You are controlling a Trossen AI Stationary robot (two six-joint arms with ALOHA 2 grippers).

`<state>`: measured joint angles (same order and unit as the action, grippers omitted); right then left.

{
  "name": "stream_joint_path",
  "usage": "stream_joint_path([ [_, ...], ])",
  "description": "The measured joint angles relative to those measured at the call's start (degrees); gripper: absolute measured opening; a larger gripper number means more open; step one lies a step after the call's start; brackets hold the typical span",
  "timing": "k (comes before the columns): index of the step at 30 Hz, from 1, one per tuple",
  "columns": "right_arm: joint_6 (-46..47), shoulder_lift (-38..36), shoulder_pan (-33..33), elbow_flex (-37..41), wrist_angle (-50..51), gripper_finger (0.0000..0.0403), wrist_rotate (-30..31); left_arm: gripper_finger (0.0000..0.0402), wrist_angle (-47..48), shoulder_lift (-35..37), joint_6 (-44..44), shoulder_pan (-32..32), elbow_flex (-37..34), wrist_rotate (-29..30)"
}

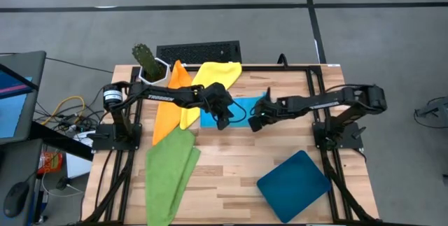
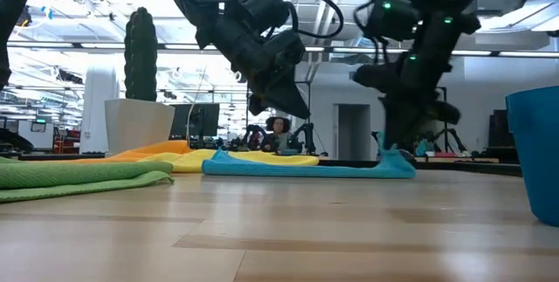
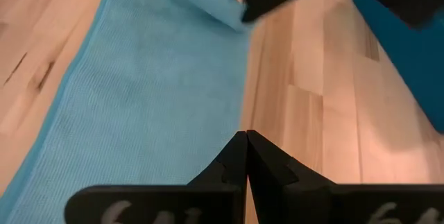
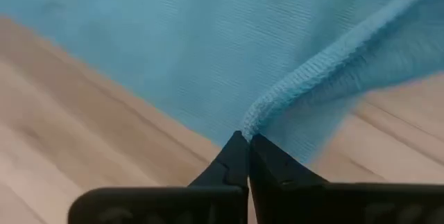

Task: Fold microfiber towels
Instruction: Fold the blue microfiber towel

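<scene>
Right gripper (image 4: 243,139) pinches the light blue towel (image 1: 238,114) hem; its wrist view and the low view show that. Overhead, the left gripper (image 1: 222,123), pinched shut and empty, hovers at the towel's 9 o'clock side.

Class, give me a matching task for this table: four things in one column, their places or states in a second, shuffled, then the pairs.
Things:
1. light blue towel
2. green towel
3. teal tray
4. left claw

Places or states:
A. lying at the table's front left
B. pinched at its edge by the right claw
C. shut on nothing, over the blue cloth
D. at the table's front right

Pairs: 1-B, 2-A, 3-D, 4-C
</scene>
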<state>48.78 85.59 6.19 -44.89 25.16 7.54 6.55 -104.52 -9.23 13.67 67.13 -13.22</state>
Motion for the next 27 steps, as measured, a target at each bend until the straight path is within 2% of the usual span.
stream_joint_path([
  [8,-5.39,7.28,-1.46,-8.66,-0.43,0.0026,-0.09,0.0,3.18,0.04,0.02,-0.02,0.0,-0.02],
  [18,-8.79,15.41,-1.53,-15.31,-0.61,0.003,-1.69,0.0,6.46,0.06,1.0,0.0,0.0,0.01],
  [27,-10.37,17.08,-1.59,-18.86,-1.53,0.0026,-2.06,0.0,9.92,2.64,2.51,0.11,-0.04,1.22],
])
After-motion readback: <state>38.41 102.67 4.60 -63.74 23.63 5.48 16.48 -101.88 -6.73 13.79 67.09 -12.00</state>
